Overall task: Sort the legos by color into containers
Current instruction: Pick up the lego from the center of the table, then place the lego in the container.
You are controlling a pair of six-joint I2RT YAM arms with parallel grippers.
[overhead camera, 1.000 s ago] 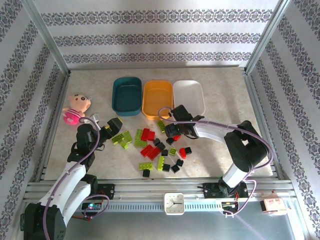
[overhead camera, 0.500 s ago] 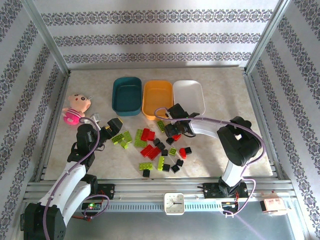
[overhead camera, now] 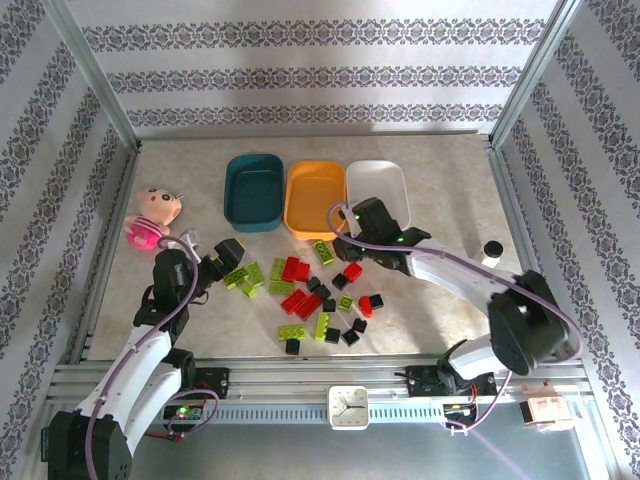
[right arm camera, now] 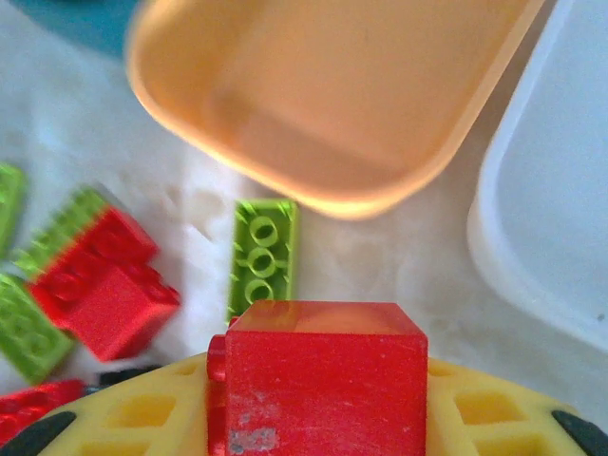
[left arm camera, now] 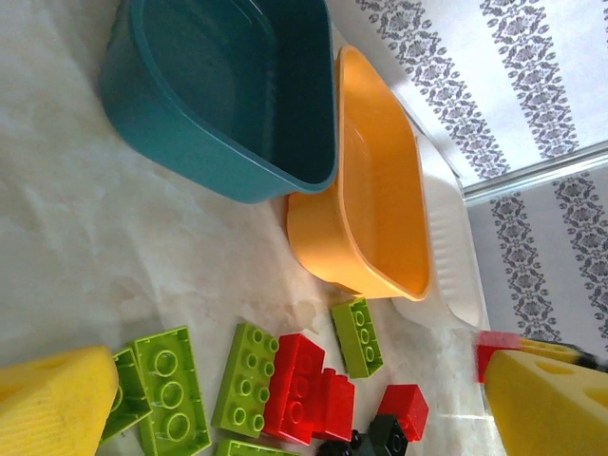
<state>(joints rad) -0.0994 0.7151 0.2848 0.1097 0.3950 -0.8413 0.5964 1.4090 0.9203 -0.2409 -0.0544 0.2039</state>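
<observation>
Clamping a red brick [right arm camera: 323, 380], your right gripper [overhead camera: 348, 243] sits mid-frame, below the orange tub [overhead camera: 315, 198]; left gripper [overhead camera: 232, 255], lower left, jaws spread wide.

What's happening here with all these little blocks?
Toy bricks are being sorted by colour. The right gripper pinches a small red plastic brick near the orange plastic tub. The left gripper hangs open by lime green bricks. That tub, the dark teal tub and the white tub look empty.
</observation>
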